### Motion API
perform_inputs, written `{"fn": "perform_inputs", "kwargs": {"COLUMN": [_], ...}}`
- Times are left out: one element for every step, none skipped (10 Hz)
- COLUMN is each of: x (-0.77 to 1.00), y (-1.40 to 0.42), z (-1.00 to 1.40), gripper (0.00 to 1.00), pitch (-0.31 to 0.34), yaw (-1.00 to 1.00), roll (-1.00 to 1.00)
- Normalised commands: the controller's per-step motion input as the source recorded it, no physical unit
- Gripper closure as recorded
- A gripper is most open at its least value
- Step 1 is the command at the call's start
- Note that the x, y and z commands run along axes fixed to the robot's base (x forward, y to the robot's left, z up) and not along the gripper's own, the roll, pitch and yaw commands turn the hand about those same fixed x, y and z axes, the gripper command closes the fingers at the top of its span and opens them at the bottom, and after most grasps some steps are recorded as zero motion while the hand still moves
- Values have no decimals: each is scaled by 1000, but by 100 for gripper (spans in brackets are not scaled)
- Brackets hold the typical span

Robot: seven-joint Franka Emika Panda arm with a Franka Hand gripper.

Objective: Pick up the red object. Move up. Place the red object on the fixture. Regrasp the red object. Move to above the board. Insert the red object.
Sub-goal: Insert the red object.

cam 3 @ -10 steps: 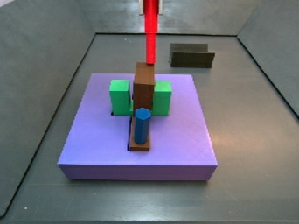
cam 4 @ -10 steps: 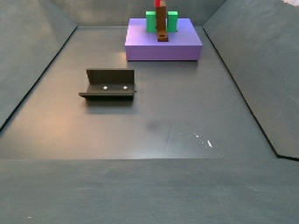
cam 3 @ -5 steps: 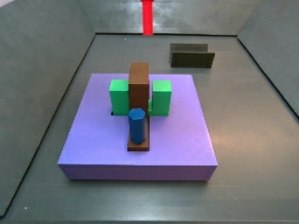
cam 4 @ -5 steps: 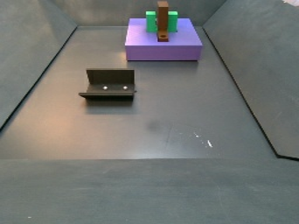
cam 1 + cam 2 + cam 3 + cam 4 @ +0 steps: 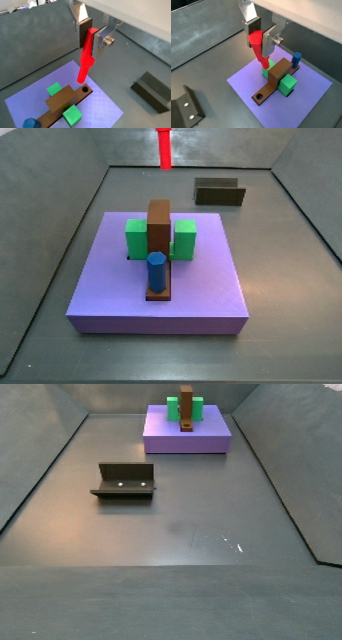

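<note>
In a side view the fixture [image 5: 124,480] stands alone on the near-left floor, nothing on it. Well beyond it lies the board [image 5: 210,442], and on that board a blue peg [image 5: 158,270] stands at the far end of a brown bar [image 5: 162,228], with green blocks [image 5: 136,238] on either side of the bar. In a wrist view a dark hole [image 5: 85,90] shows at one end of the bar.

Farthest and highest is the gripper [image 5: 91,41]. Its fingers [image 5: 268,39] are closed onto the upper end of the red stick [image 5: 85,61], which hangs down from them, tilted slightly, well above the board. In a side view only the stick's lower end [image 5: 163,148] shows at the top edge, beyond the hole end of the bar.

I judge the hold to be the weak point: the pads grip only the top of a long stick, so its free tip can swing or lean. If it comes down off-line it would strike the bar's top beside the hole, jam, or slip within the pads.
</note>
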Motion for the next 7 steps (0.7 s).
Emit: {"fn": "perform_inputs", "kwargs": {"x": [0,0,0,131,163,154,129], "y": [0,0,0,-74,-126,-129,-89], "z": [100,89,23,0,-54,-51,0], "gripper": [100,100,100,100,100,100,100], "pitch": [157,146,74,19,0,0,9], "yaw": [0,0,0,11,49,69,111], "roll": [500,500,500,500,500,500,500]}}
